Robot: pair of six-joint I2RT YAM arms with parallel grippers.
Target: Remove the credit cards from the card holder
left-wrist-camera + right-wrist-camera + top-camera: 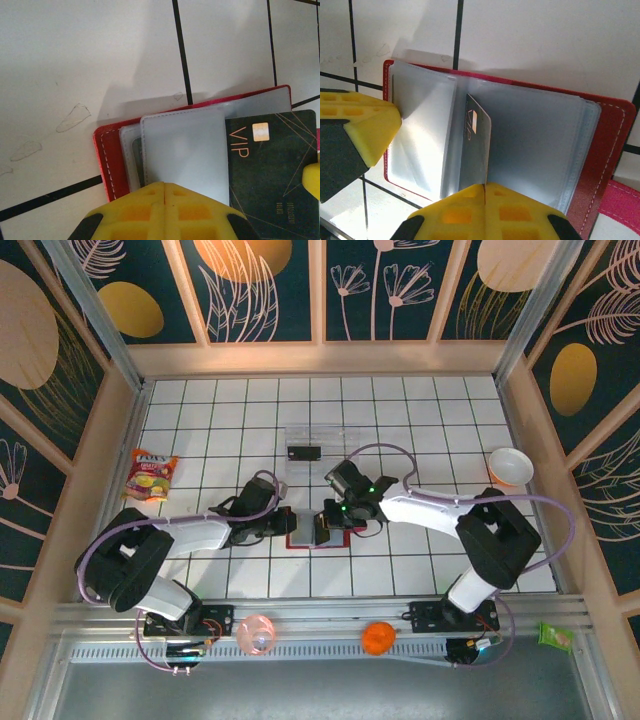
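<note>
Both arms meet mid-table at the red card holder (340, 538), left gripper (290, 524) and right gripper (326, 523) side by side. Clear tray (330, 440) sits just behind it.

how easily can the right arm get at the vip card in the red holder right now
Probably yes: the right claw is shut on the edge of the VIP card, which stands out of its pocket, while the left claw presses the card holder down.

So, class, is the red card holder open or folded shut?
Open. The card holder lies spread on the table, grey-blue pockets showing on both sides, a dark credit card partly out.
</note>
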